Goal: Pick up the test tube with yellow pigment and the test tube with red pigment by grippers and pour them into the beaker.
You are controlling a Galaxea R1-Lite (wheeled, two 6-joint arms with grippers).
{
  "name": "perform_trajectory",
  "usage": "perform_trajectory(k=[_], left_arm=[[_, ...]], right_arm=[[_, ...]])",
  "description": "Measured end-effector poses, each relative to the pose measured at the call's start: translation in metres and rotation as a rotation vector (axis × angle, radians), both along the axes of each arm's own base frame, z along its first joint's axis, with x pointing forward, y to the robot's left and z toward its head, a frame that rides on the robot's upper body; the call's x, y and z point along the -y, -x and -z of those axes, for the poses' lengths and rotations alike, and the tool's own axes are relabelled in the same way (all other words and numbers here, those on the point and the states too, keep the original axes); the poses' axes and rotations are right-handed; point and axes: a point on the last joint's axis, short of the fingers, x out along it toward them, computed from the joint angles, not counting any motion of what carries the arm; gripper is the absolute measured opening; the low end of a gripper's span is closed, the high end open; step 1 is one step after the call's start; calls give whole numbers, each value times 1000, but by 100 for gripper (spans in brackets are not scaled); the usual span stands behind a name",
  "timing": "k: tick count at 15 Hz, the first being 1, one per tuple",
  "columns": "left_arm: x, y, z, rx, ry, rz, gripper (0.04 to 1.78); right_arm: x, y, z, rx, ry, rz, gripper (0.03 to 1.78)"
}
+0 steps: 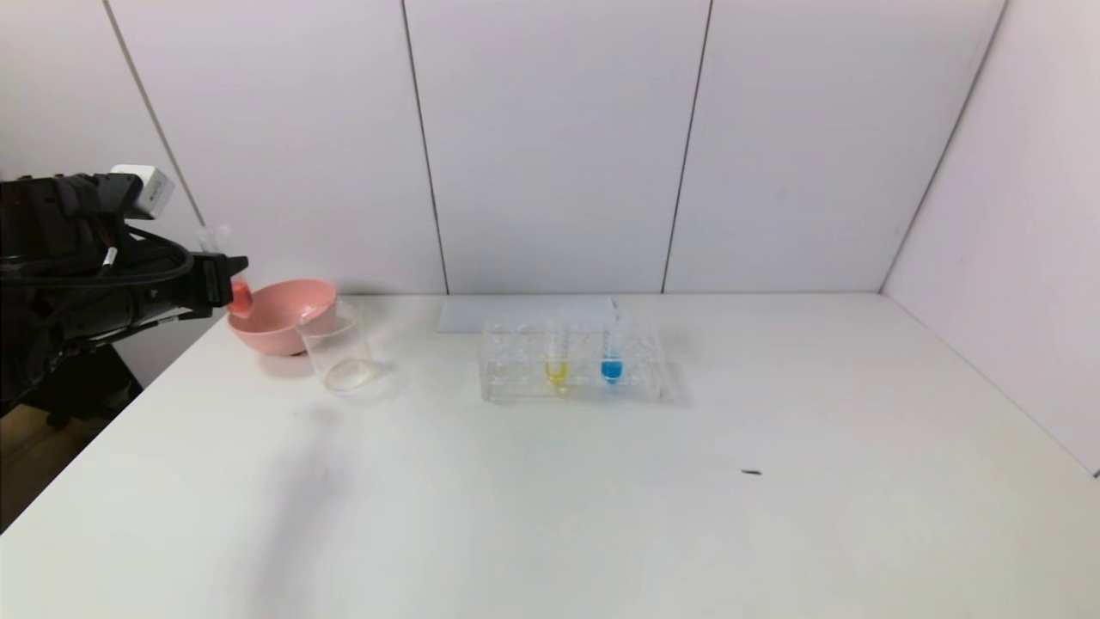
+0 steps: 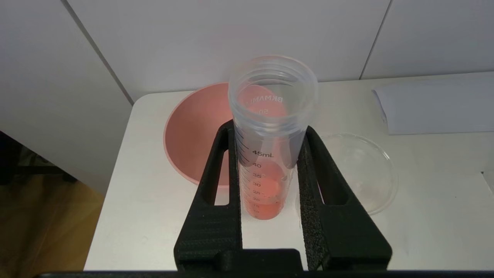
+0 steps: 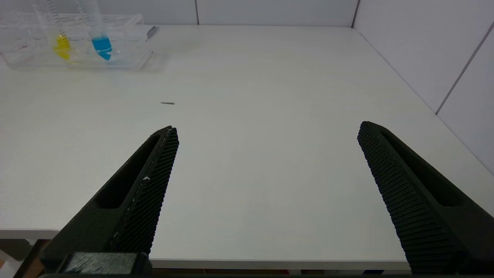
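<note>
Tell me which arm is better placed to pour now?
The left. Its claw is shut on the red tube, held upright near the beaker. The right claw is open and empty, raised above the table's near edge.

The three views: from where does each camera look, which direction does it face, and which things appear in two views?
Head view: from above, facing forward and down at the table; left arm shows, left gripper holding the red tube.
Left wrist view: behind its fingers, facing the pink bowl and beaker.
Right wrist view: above the table's near edge, between open fingers, facing the bare right part of the table.
Shared: the yellow tube and blue tube, head and right wrist.
</note>
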Motion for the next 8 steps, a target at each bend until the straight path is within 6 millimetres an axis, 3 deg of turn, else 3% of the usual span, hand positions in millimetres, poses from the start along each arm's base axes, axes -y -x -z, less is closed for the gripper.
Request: perform_trajectory(k=[8], left_arm=[[2,2,10,-120,-148,47,44]], right_arm=[[0,0,0,0,0,0,170]])
